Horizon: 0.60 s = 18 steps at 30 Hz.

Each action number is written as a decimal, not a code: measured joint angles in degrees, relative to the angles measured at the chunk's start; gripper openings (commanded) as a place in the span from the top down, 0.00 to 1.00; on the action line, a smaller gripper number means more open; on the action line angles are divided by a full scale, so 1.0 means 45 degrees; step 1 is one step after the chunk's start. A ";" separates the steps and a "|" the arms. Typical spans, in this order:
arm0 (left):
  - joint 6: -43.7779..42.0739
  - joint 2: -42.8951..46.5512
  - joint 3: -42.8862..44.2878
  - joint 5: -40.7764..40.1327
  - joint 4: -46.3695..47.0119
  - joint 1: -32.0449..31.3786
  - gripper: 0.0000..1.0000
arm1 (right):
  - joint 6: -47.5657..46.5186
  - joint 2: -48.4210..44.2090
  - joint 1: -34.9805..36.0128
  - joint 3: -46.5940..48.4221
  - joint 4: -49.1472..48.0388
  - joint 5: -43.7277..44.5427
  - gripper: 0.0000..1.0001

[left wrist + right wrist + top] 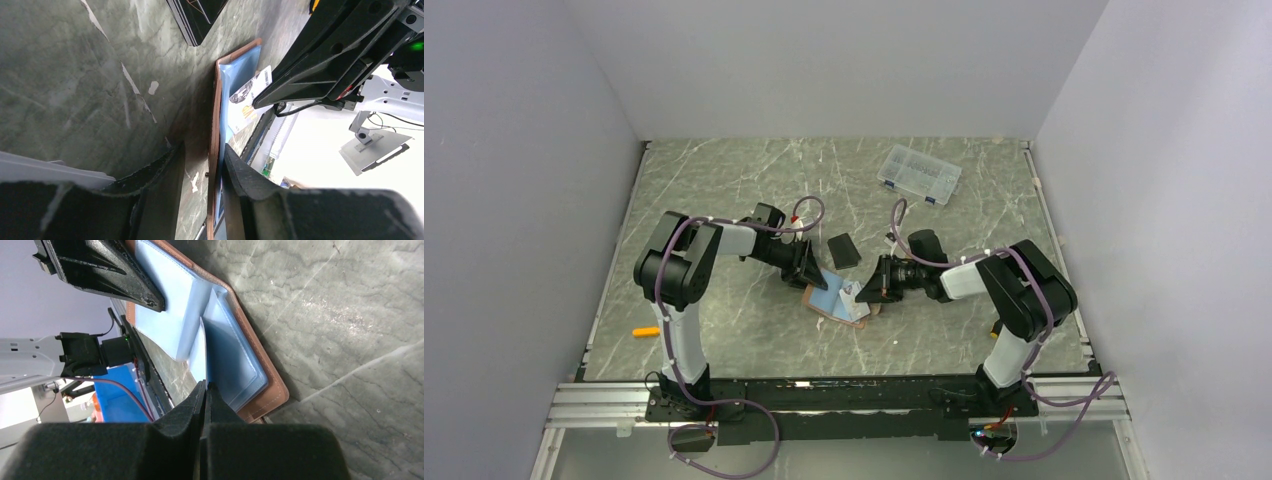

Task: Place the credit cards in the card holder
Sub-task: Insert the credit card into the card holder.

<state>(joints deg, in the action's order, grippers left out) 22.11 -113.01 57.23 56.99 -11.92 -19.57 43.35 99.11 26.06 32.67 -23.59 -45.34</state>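
Straddling card holder (pixel 215 105) edge, left end effector (pixel 204 155) apart; right end effector (pixel 205 388) pinching card (pixel 246 99).

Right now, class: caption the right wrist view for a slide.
Right gripper pinches a pale card at the open card holder.

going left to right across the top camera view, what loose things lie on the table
small orange object → card holder → clear plastic box; the black rectangle is left out, since it lies behind the holder in the same stretch.
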 measured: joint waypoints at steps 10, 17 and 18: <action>0.0000 0.0000 0.0000 0.0010 0.0000 0.0000 0.68 | 0.0238 0.0117 0.0005 0.0005 -0.0481 -0.0049 1.00; 0.0005 0.0005 0.0000 -0.0053 -0.0015 0.0034 0.69 | 0.0136 -0.0097 0.0000 0.0000 -0.0442 -0.0073 1.00; 0.0005 0.0005 0.0000 -0.0068 -0.0015 0.0039 0.69 | 0.0136 -0.0097 0.0000 0.0000 -0.0442 -0.0097 1.00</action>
<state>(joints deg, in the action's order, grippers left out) 22.13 -112.99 57.23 56.69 -11.99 -19.40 43.97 98.67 26.06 32.67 -25.58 -45.78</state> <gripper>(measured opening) 0.316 0.008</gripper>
